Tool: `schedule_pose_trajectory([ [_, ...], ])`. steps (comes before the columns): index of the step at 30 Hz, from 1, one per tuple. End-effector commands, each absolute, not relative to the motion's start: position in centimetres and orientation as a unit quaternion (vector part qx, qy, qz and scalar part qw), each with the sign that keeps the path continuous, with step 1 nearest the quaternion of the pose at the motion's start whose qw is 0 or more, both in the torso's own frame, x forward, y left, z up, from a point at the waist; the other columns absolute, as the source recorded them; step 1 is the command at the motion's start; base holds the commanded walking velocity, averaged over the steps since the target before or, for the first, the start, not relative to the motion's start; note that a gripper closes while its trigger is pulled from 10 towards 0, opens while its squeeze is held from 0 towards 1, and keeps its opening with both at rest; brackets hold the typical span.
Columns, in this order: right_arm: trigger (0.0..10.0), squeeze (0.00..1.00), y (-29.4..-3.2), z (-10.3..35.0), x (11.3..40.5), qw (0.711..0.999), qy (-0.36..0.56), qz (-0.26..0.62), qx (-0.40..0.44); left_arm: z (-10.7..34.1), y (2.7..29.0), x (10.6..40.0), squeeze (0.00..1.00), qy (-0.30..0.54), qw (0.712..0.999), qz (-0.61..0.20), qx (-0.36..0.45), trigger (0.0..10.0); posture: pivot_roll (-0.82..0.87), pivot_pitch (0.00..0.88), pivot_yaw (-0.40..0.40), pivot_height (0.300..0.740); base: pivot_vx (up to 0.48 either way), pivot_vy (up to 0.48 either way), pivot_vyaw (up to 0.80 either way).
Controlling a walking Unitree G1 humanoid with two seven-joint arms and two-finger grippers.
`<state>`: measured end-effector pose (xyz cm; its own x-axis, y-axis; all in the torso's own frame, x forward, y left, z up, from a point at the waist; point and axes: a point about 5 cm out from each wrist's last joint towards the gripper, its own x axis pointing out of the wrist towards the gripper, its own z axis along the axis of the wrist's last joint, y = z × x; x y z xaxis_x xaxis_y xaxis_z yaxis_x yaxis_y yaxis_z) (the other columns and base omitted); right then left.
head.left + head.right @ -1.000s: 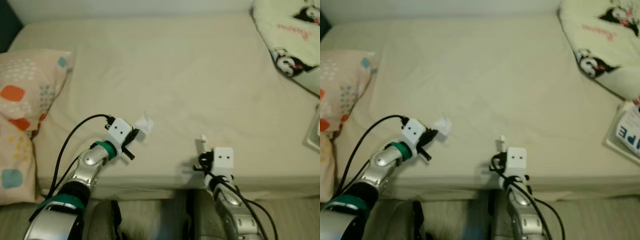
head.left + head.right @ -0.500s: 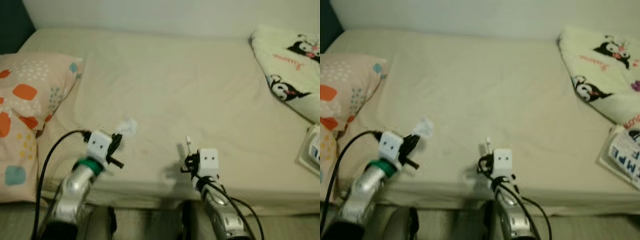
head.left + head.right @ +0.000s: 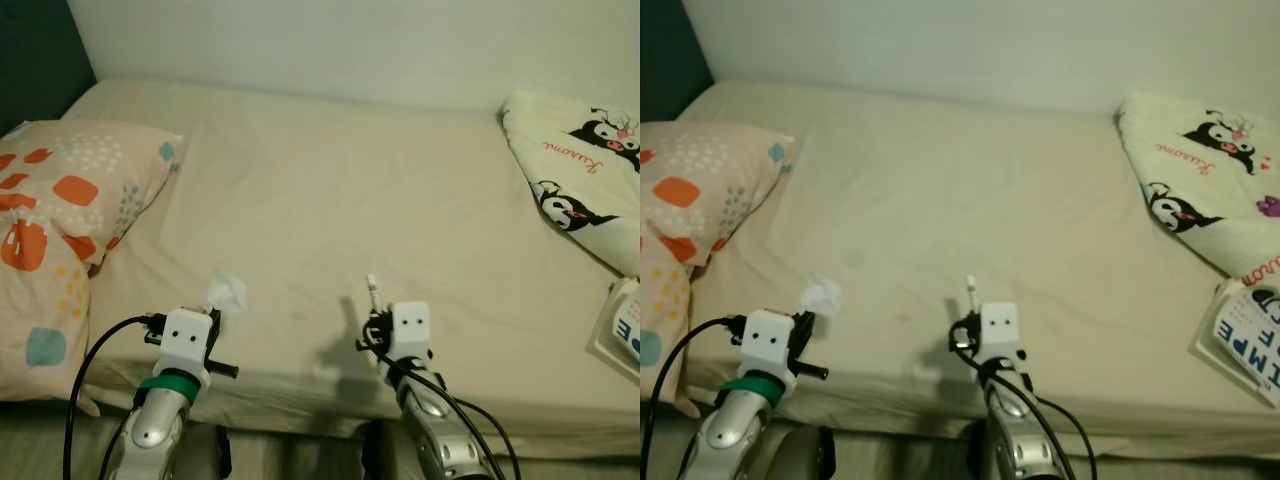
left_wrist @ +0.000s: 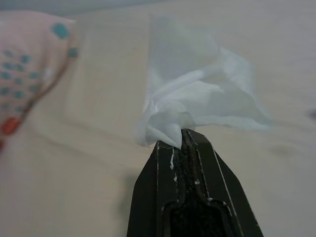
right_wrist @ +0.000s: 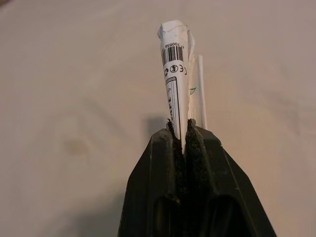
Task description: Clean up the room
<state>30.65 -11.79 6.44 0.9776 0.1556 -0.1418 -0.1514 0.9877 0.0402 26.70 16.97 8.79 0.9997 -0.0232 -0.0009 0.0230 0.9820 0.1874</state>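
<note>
Above the bed's [image 3: 330,190] near edge, left gripper [image 4: 183,137] pinching a crumpled tissue [image 4: 190,101], right gripper [image 5: 181,129] clamped on a barcoded paper wrapper [image 5: 175,74].

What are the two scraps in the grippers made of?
Left gripper: tissue, likely thin soft paper; matte white, crumpled, slightly see-through at its edges. Right gripper: wrapper, probably printed paper or thin film; smooth white, rolled tight, with a barcode. A thin white stick beside it could be plastic.

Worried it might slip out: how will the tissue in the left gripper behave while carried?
The tissue looks thin and crumpled, so probably very light and floppy. The left gripper pinches just one corner, so it may flutter or tear loose.
</note>
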Motion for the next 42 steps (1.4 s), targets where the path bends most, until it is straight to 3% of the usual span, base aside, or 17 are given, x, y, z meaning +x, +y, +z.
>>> schedule_pose_trajectory([
  [1,10.0,0.0,-11.9,5.9,30.4,0.994,0.079,0.075,0.022,8.7,17.3,26.5,0.0,0.007,0.995,0.004,0.099,10.0,0.14,0.0,-0.007,0.603,0.0,0.0,0.0],
  [10,10.0,0.0,-11.8,4.8,29.4,0.993,0.094,0.071,0.024,8.8,18.2,25.2,0.0,0.019,0.995,0.055,0.085,10.0,0.13,0.0,-0.021,0.638,0.0,0.0,0.0],
  [33,10.0,0.0,-13.2,4.3,29.1,0.994,0.098,0.044,0.01,8.4,16.6,25.0,0.0,0.031,0.993,0.02,0.115,10.0,0.12,0.0,-0.019,0.733,0.0,0.0,0.0],
  [42,10.0,0.0,-14.3,3.8,28.9,0.993,0.112,0.019,0.015,8.2,17.4,25.6,0.0,0.052,0.993,0.054,0.088,10.0,0.11,0.0,-0.015,0.74,0.0,0.0,0.0],
])
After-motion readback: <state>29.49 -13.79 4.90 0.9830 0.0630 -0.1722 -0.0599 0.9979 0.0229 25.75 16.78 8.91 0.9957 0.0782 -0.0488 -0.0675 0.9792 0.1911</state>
